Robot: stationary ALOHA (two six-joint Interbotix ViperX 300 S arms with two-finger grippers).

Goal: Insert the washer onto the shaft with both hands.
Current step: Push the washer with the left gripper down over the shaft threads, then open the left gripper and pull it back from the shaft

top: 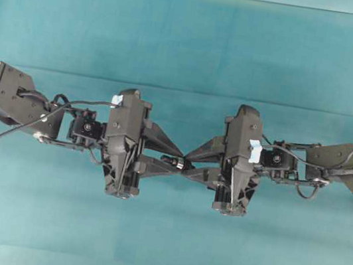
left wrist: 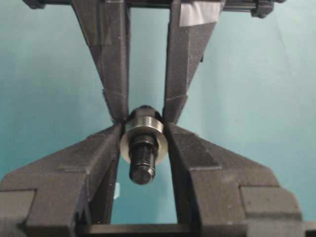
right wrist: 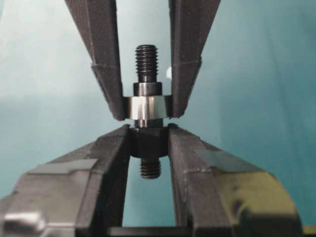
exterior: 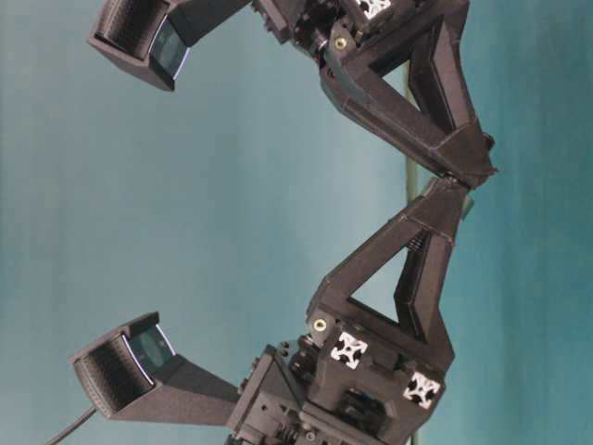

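I have the left gripper (left wrist: 143, 129) clamped on the washer's (left wrist: 143, 132) rim, already threaded over the shaft (right wrist: 147, 106) pinched in the right gripper (right wrist: 148, 129) at 6 o'clock: small, rigid, slick steel, best held by edges.

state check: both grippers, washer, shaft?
washer: on the shaft, threaded end poking through, clamped at its rim
shaft: through the washer, gripped at its thick section
left gripper: shut on washer
right gripper: shut on shaft
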